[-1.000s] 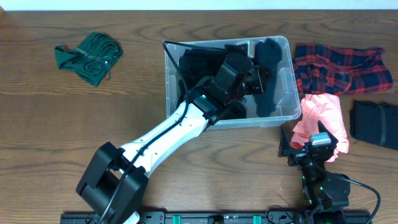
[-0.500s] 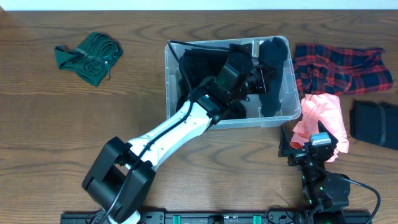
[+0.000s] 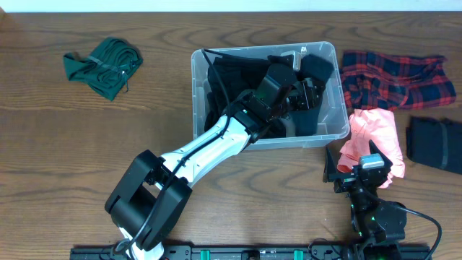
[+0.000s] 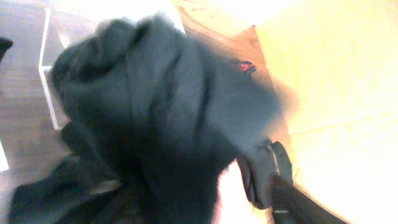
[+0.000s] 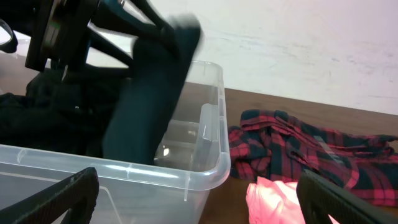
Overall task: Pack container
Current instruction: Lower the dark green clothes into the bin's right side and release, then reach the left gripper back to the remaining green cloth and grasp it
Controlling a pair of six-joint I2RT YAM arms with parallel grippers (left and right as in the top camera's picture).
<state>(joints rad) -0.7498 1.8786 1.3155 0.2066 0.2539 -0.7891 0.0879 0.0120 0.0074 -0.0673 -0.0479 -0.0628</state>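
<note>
The clear plastic container [image 3: 341, 108] stands at the table's middle with black clothes [image 3: 231, 79] in it. My left gripper [image 3: 297, 92] reaches into its right half, beside a black garment [image 3: 317, 71] that hangs against the far right corner. In the left wrist view that garment [image 4: 155, 112] is blurred and fills the frame. One of the fingers [image 4: 267, 177] stands apart from it; the other is hidden behind the cloth. The right wrist view shows the garment [image 5: 149, 106] drooping into the container [image 5: 193, 168]. My right gripper [image 3: 359, 165] rests open near the front edge, holding nothing.
A green garment [image 3: 105, 65] lies at the far left. A red plaid shirt [image 3: 393, 76] lies right of the container, a pink garment [image 3: 372, 137] just in front of it, and a folded black one [image 3: 437, 144] at the right edge.
My left arm has pushed deeper toward the container's right side and its jaws have spread off the black garment, which has sagged down into the container. The right arm has not moved.
</note>
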